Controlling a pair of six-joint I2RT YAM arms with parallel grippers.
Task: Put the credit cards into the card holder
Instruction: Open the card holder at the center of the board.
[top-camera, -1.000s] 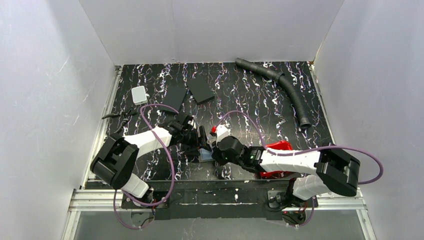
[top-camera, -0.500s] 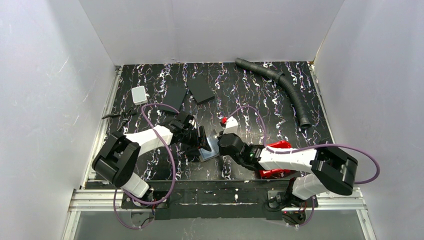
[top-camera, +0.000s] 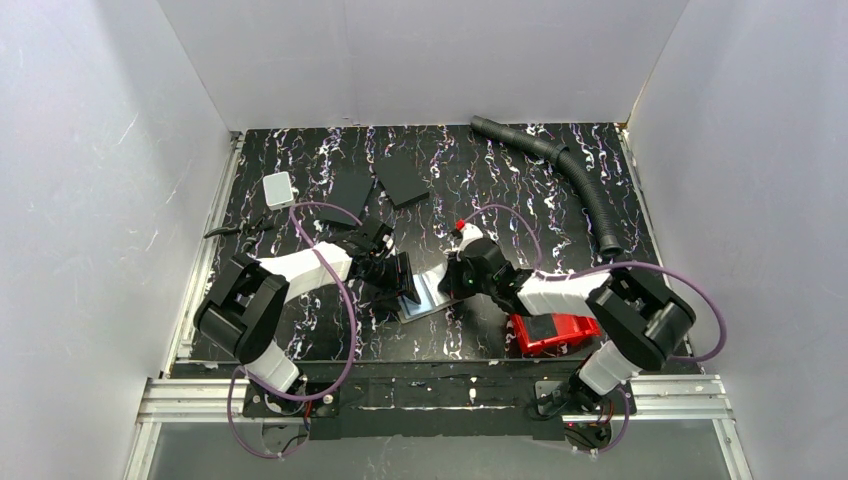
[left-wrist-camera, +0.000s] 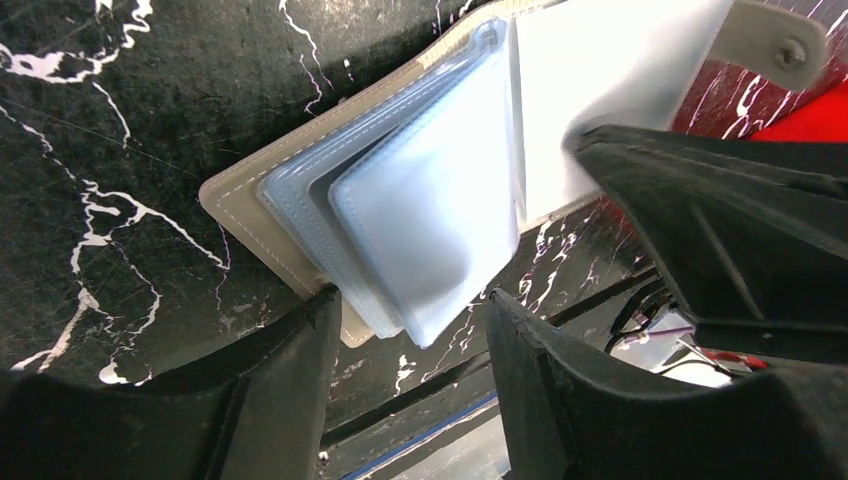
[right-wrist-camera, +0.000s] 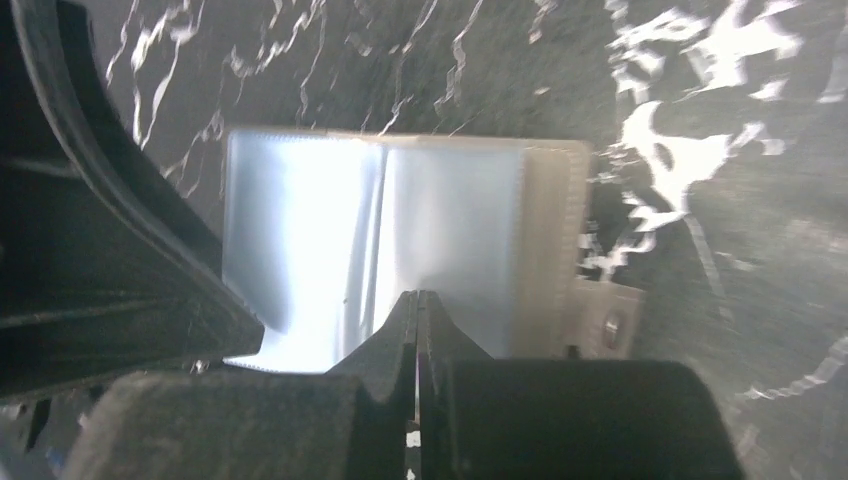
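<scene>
**Desk:** What sits at the front of the bench (top-camera: 520, 215)?

**Photographer:** The card holder (top-camera: 430, 298), a taupe bifold. It lies open and flat on the black marbled top, between the two arms. Its clear plastic sleeves (left-wrist-camera: 430, 220) are fanned out and glossy under the light. The snap tab (right-wrist-camera: 608, 322) juts from one side.

**Desk:** And the left gripper (left-wrist-camera: 412, 305)?

**Photographer:** Released. Its black fingers (left-wrist-camera: 270, 400) stand apart, astride the lower corner of the sleeves. One fingertip is over the holder's stitched edge. I see nothing clamped.

**Desk:** The other one?

**Photographer:** The right gripper (right-wrist-camera: 418, 300) is clenched, with its jaws pressed together and no gap between them. Its tip points down onto the sleeves near the fold. I cannot tell whether it bears on them.

**Desk:** Any credit cards?

**Photographer:** None I can tell apart. The sleeves glare white and pale blue.

**Desk:** What's around it?

**Photographer:** A red tray (top-camera: 548, 332) is near the holder on the right, partly under the right arm. Well apart, toward the back, lie two matte black slabs (top-camera: 350, 195) and a small white box (top-camera: 278, 188). A black corrugated hose (top-camera: 575, 180) curves along the back right.
</scene>
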